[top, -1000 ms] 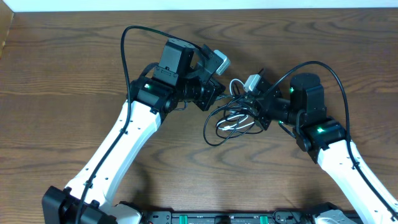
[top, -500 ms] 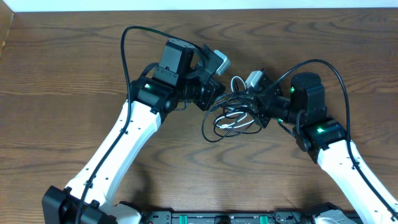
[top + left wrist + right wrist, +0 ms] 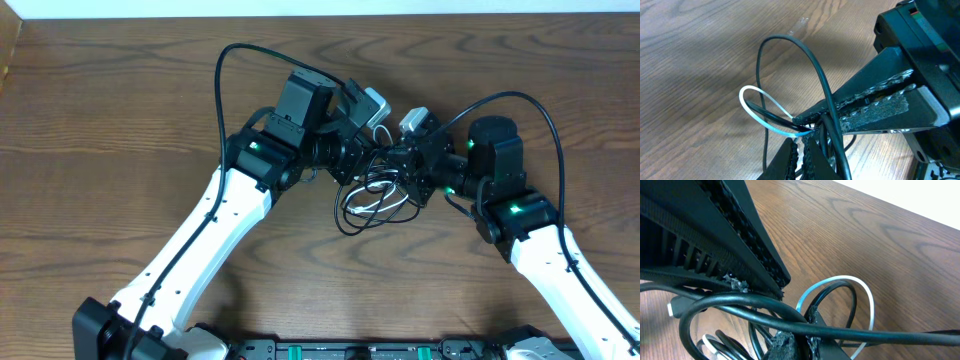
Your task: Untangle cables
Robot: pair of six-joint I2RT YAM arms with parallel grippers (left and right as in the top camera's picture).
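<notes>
The cables hang in one tangle above the wooden table (image 3: 100, 150): black cable loops (image 3: 345, 215) around a thin white cable (image 3: 375, 205). My left gripper (image 3: 372, 152) and right gripper (image 3: 398, 165) meet tip to tip over the tangle's top. In the left wrist view my left gripper (image 3: 801, 142) is shut. The white cable (image 3: 747, 97) crosses right at its tips, and I cannot tell whether it is pinched. A tall black cable loop (image 3: 805, 50) rises beside it. My right gripper (image 3: 799, 330) is shut on a black cable (image 3: 740, 300), with the white cable (image 3: 867, 292) looping behind.
Thick black arm wires arch over each arm, one on the left (image 3: 225, 70) and one on the right (image 3: 545, 120). The table's back edge runs along the top of the overhead view. A black rail (image 3: 350, 350) lines the front edge.
My left arm has swung right, bringing its gripper up against the right gripper's tips. The tangle has shifted slightly right. Both grippers stay shut.
</notes>
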